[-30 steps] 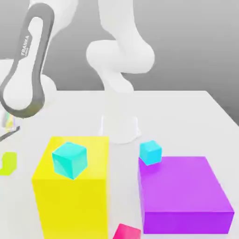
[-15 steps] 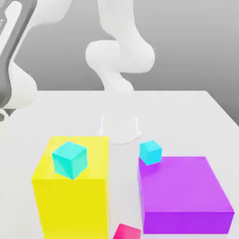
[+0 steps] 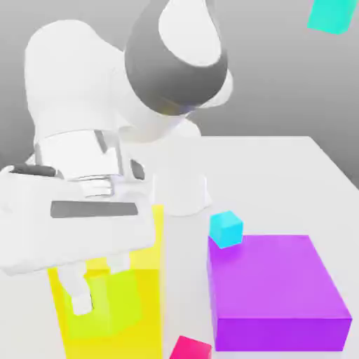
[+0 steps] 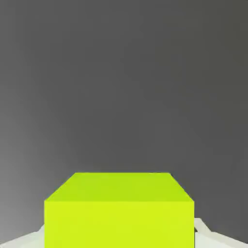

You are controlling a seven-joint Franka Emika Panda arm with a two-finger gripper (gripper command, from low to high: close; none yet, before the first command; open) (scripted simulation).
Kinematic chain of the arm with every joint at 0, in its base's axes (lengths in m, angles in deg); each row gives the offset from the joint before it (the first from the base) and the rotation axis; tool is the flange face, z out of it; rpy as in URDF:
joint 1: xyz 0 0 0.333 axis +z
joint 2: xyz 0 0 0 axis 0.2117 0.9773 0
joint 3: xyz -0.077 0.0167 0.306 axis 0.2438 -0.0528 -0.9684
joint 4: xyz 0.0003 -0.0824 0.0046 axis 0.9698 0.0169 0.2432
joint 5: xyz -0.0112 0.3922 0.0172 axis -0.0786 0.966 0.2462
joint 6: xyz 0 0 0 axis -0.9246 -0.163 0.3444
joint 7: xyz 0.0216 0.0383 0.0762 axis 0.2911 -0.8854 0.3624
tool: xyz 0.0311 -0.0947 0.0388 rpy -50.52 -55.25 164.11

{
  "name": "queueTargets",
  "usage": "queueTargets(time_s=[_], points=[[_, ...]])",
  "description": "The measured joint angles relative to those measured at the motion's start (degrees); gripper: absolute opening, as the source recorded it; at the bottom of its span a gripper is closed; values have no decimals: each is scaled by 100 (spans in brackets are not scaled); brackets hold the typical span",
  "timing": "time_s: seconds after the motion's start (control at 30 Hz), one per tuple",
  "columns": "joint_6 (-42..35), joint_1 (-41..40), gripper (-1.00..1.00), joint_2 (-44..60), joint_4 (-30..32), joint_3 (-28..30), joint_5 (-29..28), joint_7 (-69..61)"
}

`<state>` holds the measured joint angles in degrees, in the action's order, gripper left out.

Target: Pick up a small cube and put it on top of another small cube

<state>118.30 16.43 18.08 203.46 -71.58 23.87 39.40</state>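
Gripping a lime cube (image 4: pixel 119 210), claw (image 3: pixel 98 287) closed on it.

The big yellow block (image 3: pixel 151 308), the big purple block (image 3: pixel 277 291) and the small cyan cube (image 3: pixel 225 229) look smooth, matt and plastic-like. The white desk (image 3: pixel 280 175) is plain matt. The arm's white shell (image 3: pixel 77 77) looks smooth, faintly glossy plastic.

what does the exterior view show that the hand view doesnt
Exterior view: the gripper in front of the yellow block, a cyan cube on the purple block, and a pink cube. Hand view: the lime cube close up, its top face bare, against grey. Both: that lime cube, which the gripper holds.
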Motion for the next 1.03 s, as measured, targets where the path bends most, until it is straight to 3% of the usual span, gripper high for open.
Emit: queueTargets(time_s=[0.3,0.7,0.93,0.97,1.03], points=[[-1298,471,-100,-1767,1596,-383,-1506,-1591],[-2450,465,-100,-4269,3853,-1631,-4558,-3085],[-1089,451,-100,-3287,4296,-1959,-4696,-3211],[-940,453,100,-3169,4329,-1971,-4691,-3208],[-939,453,100,-3169,4329,-1971,-4691,-3208]])
